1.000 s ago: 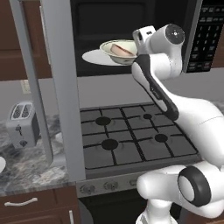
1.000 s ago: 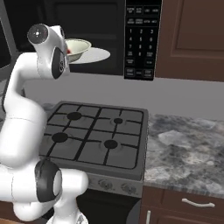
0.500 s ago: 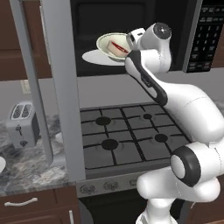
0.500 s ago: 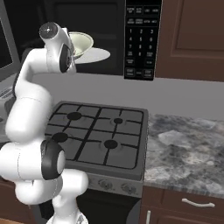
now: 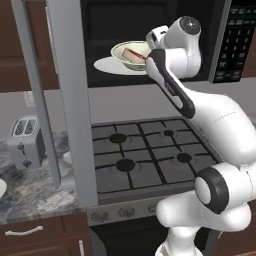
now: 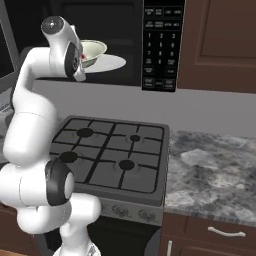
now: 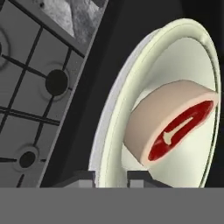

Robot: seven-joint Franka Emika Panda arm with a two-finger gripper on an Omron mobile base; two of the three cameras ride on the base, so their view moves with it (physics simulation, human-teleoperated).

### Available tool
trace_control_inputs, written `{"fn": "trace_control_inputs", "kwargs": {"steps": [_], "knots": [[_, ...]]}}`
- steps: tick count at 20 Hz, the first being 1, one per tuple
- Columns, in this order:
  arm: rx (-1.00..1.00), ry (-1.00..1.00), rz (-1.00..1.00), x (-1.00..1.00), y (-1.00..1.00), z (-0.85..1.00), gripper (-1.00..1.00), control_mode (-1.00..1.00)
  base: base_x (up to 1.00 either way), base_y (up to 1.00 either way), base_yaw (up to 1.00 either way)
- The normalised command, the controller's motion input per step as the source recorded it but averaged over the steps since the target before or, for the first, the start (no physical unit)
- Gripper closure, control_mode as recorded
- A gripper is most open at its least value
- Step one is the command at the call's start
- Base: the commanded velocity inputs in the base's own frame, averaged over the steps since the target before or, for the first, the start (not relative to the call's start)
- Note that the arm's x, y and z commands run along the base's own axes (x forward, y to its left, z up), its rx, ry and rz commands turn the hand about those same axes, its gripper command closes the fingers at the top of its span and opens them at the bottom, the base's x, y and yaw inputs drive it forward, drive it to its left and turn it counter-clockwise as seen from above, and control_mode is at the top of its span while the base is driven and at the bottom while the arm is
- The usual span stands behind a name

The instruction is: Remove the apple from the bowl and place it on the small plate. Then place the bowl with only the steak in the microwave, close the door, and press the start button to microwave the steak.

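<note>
A pale green bowl [image 5: 126, 50] [image 6: 96, 48] [image 7: 183, 65] with a slab of raw steak [image 5: 135, 54] [image 7: 170, 124] in it hangs tilted inside the open microwave. It is just above the white turntable plate [image 5: 107, 65] [image 6: 114, 63]. My gripper [image 5: 146, 52] [image 6: 82, 58] [image 7: 110, 177] is shut on the bowl's near rim, and the rim runs between the two fingertips in the hand view. The steak lies against the lower side of the tilted bowl.
The microwave door [image 5: 65, 100] stands wide open at the left, reaching down over the counter. The control panel [image 5: 235, 40] [image 6: 160, 45] is on the right. Below lies the gas stove [image 5: 145, 155] [image 6: 107, 150] [image 7: 35, 78]. A toaster [image 5: 25, 142] stands on the left counter.
The hand has risen a little and turned, lifting the tilted bowl above the turntable. In the last half second it has lowered the bowl a little and tipped it back nearer level.
</note>
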Motion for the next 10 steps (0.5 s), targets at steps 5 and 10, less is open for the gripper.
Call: {"fn": "trace_control_inputs", "kwargs": {"steps": [5, 10], "knots": [[0.00, -0.33, 0.00, -0.74, 0.02, 0.00, -1.00, -1.00, 0.00, 0.00, 0.00], [-0.02, -0.46, 0.00, -0.91, 0.00, 0.00, -1.00, -1.00, 0.00, 0.00, 0.00]]}}
